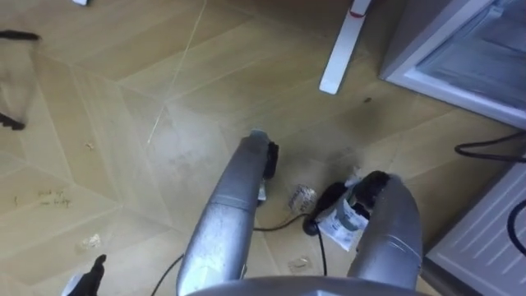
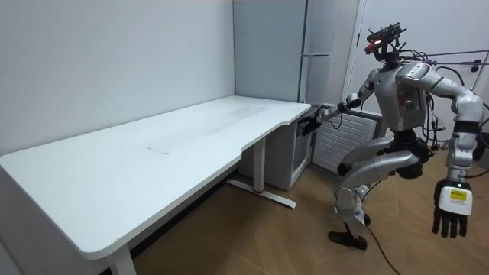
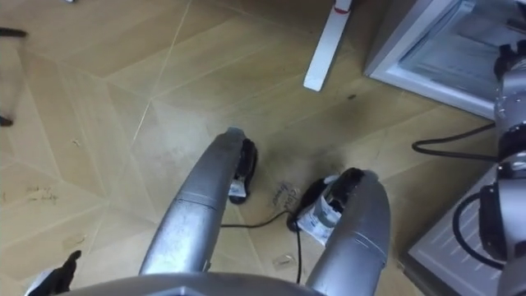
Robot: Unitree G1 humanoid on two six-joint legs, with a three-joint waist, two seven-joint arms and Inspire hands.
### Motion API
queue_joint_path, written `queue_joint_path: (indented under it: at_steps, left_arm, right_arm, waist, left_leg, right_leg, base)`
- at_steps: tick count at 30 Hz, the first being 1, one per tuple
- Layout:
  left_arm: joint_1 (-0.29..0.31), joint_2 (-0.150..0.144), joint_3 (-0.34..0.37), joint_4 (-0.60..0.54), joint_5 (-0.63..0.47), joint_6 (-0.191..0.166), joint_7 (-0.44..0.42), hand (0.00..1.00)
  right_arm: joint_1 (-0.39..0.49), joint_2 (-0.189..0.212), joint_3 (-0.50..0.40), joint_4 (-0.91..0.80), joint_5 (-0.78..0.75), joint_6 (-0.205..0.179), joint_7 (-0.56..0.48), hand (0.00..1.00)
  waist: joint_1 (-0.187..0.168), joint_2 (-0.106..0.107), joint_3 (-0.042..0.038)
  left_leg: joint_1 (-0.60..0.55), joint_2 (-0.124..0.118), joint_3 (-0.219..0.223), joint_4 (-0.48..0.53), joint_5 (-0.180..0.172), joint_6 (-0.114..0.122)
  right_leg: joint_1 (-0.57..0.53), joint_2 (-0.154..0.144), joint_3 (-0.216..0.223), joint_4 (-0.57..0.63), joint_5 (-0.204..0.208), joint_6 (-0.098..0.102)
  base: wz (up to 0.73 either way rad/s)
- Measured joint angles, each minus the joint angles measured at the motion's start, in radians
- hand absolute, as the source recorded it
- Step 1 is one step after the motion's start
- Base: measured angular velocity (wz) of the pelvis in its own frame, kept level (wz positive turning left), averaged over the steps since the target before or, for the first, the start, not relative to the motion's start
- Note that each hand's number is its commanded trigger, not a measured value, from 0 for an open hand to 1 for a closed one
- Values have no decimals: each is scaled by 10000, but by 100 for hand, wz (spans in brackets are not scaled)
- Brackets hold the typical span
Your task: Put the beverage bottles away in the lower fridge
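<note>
Desk (image 2: 114, 176) foremost; desk foot (image 1: 347, 45) beside open fridge (image 1: 460, 53); left hand (image 2: 451, 208) hangs slack-fingered; right hand (image 2: 309, 124) state unclear.

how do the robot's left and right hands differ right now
The right robot hand is held out forward by the corner of the table, toward the fridge; the left robot hand hangs low at the robot's side, away from both. The left robot hand is open and empty, pointing down; the right robot hand is a dark shape, too small to read. Both are clear of the floor.
</note>
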Motion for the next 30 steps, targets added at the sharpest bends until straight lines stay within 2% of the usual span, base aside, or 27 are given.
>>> queue_joint_path:
  at_steps: [2, 5, 6, 9, 11, 13, 16, 19, 21, 24, 25, 27, 28, 30]
  left_arm:
    - [-10, 60, 49, 8, -14, -7, 16, 0]
    - [-179, 92, 19, 168, -79, 2, 64, 0]
    - [-336, 93, 16, 330, -90, 22, 64, 0]
    - [-814, 109, 9, 735, -87, 11, 61, 0]
    - [-1082, 102, -6, 953, -74, 5, 31, 0]
    - [-1354, 81, -21, 1261, 7, -80, 0, 0]
    - [-1694, 65, -148, 1552, 36, -103, -51, 0]
    - [-2307, 37, -158, 2167, 40, -76, -132, 0]
    - [-2937, -52, -169, 2762, 19, -69, -149, 0]
    - [-3430, -258, -167, 3301, 5, -215, -122, 0]
    - [-3549, -302, -166, 3435, 6, -236, -117, 0]
    - [-3812, -472, -162, 3778, 6, -325, -44, 0]
    - [-3847, -525, -163, 3843, 30, -359, -42, 0]
    - [-3962, -831, -163, 4095, 329, -455, 10, 0]
  right_arm:
    - [1, 67, 10, 40, 27, 22, 0, 0]
    - [0, 142, -2, 451, 38, 29, 186, 0]
    - [0, 139, -28, 677, 54, 73, 305, 0]
    - [-1, 141, -34, 1025, 49, 230, 527, 0]
    - [0, 155, -30, 1062, 49, 312, 576, 0]
    - [1, 167, -29, 1142, 44, 519, 675, 0]
    - [4, 212, -10, 1507, -76, 835, 1080, 0]
    - [613, 286, 8, 1538, -841, 1006, 1855, 0]
    - [1269, 358, 126, 1532, -1558, 1035, 2657, 0]
    - [2186, 393, 576, 1441, -2408, 1034, 3760, 0]
    - [2363, 436, 678, 1437, -2573, 1004, 3964, 0]
    - [3171, 988, 698, 1462, -3478, 976, 4511, 0]
    - [3406, 1149, 759, 1488, -3704, 978, 4620, 0]
    - [4370, 1771, 1168, 1738, -5030, 997, 5028, 0]
  waist:
    - [15, 0, 0]
    - [35, -7, 5]
    - [32, -20, 12]
    - [32, -107, 65]
    - [31, -149, 91]
    - [8, -139, 89]
    - [7, -128, 83]
    - [16, -92, 65]
    - [-8, -100, 67]
    - [-75, -84, 53]
    - [-101, -83, 51]
    - [-315, -67, -24]
    - [-373, -77, -52]
    - [-563, -108, -187]
  left_leg:
    - [47, 10, -176, -246, 142, 18]
    - [254, 36, -365, -781, 404, -98]
    - [363, 37, -371, -1017, 539, -91]
    - [677, 48, -315, -1499, 650, -174]
    - [865, 161, -228, -1753, 744, -139]
    - [1049, 181, -274, -2010, 768, -143]
    - [1421, 287, -257, -2451, 842, -126]
    - [1904, 435, -275, -3012, 1204, -50]
    - [2513, 451, -279, -3556, 1267, 38]
    - [3460, 522, -237, -4173, 1285, 96]
    - [3650, 526, -229, -4317, 1281, 103]
    - [4371, 631, -225, -4789, 1252, 151]
    - [4551, 645, -217, -4933, 1252, 155]
    - [5359, 657, -5, -5554, 1279, 200]
  right_leg:
    - [195, 10, -310, -246, 77, -53]
    - [579, 7, -765, -741, 208, -125]
    - [709, -19, -866, -895, 243, -137]
    - [992, -83, -997, -1217, 314, -157]
    - [1198, -131, -1177, -1411, 376, -196]
    - [1458, -130, -1408, -1705, 482, -210]
    - [1841, 71, -1516, -2258, 709, -85]
    - [2354, 431, -1644, -2990, 990, 30]
    - [2953, 688, -1647, -3696, 1211, 259]
    - [3948, 1093, -1664, -4658, 1476, 543]
    - [4149, 1131, -1700, -4841, 1513, 589]
    - [5022, 1443, -1869, -5680, 1700, 786]
    - [5244, 1495, -1922, -5899, 1755, 831]
    - [6040, 1656, -1882, -6633, 1915, 1048]
  base:
    - [13]
    - [23]
    - [27]
    - [19]
    - [-2]
    - [-2]
    - [-7]
    - [-4]
    - [0]
    - [-8]
    - [0]
    - [6]
    - [6]
    - [9]
